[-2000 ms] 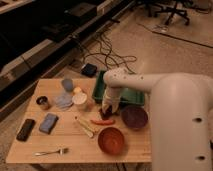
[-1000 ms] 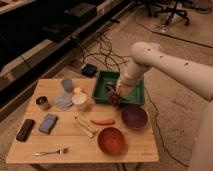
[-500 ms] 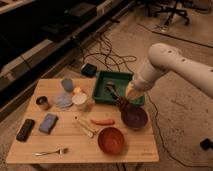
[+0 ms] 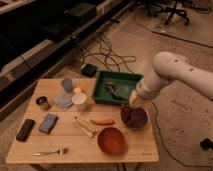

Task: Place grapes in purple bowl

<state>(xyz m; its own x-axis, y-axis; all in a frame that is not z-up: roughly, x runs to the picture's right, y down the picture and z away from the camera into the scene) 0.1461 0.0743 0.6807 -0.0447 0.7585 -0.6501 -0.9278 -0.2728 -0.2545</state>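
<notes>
The purple bowl (image 4: pixel 135 118) stands at the right side of the wooden table (image 4: pixel 65 142). My gripper (image 4: pixel 131 105) hangs at the end of the white arm (image 4: pixel 165 72), over the bowl's back-left rim. A dark lump that looks like the grapes (image 4: pixel 126 113) shows right under the gripper, inside the bowl's left part. I cannot tell whether the gripper still holds it or whether it rests in the bowl.
A green tray (image 4: pixel 120 80) with a small utensil sits behind the bowl. An orange bowl (image 4: pixel 111 140) is in front, and a red-orange chili (image 4: pixel 102 121) lies behind it. Cups (image 4: pixel 79 100), a blue sponge (image 4: pixel 48 123), a fork (image 4: pixel 50 151) and a black object (image 4: pixel 25 129) fill the left half.
The arm has swung right, from the table's middle by the chili, past the green tray, to above the purple bowl, and has come up higher.
</notes>
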